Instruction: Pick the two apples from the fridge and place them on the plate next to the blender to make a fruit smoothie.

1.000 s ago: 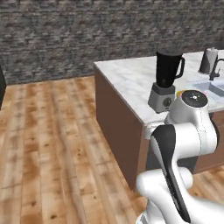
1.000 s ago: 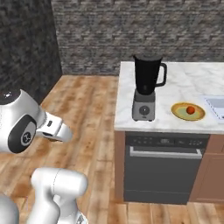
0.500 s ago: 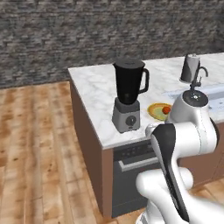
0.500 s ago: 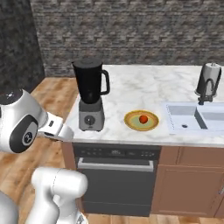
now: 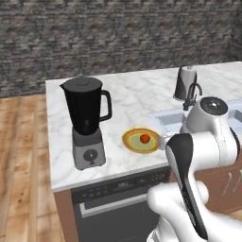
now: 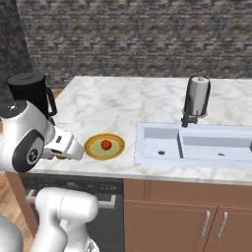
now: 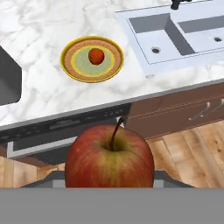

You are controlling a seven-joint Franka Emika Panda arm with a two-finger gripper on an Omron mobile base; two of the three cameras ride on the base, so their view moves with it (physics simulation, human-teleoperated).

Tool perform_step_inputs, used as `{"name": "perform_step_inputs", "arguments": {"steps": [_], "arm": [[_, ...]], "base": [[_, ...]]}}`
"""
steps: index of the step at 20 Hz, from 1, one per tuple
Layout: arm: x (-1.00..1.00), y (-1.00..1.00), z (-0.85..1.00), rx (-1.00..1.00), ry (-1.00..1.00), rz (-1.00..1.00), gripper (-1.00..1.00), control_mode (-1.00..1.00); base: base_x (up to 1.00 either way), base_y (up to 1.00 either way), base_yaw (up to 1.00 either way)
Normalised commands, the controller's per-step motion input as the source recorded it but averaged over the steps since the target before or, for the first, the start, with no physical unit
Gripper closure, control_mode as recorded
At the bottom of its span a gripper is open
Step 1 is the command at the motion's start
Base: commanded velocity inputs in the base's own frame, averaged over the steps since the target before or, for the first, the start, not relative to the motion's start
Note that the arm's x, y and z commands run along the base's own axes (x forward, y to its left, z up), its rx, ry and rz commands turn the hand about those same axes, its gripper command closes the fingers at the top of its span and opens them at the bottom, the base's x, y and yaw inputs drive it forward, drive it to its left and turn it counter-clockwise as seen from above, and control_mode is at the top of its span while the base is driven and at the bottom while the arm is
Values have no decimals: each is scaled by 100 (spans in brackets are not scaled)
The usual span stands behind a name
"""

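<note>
A dull red-brown apple (image 7: 109,157) with a yellowish patch and a dark stem looms large at the bottom of the hand view, with my gripper (image 6: 66,150) shut on it. It hangs off the counter's front edge, out over the floor. On the marble counter lies the yellow-orange plate (image 5: 141,140) (image 6: 104,146) (image 7: 92,59), and a bright red-orange apple (image 5: 145,138) (image 6: 106,144) (image 7: 96,56) rests in its middle. The black blender (image 5: 86,120) (image 6: 29,93) stands just left of the plate. The fridge is out of view.
A pale double sink (image 6: 197,142) (image 7: 183,30) is set into the counter right of the plate, with a dark faucet (image 5: 193,92) and a grey canister (image 5: 185,82) (image 6: 197,96) behind it. A dark dishwasher front (image 5: 118,198) sits under the counter edge; wood floor lies below.
The whole picture has shifted: the base has driven along the counter, so blender and plate now sit further left and nearer. The gripper stays shut on its apple.
</note>
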Motion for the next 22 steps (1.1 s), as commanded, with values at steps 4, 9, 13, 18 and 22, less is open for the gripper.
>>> {"name": "perform_step_inputs", "arguments": {"steps": [4,9,13,18,22], "arm": [[49,0,-20,9,4,10,100,-100],[100,0,-67,13,19,22,100,-100],[98,0,-85,2,24,16,100,-100],[51,1,-42,0,8,4,100,-100],[35,10,-34,-1,5,0,100,-100]], "base": [[40,-3,9],[0,0,0],[0,0,0],[0,0,0],[0,0,0]]}}
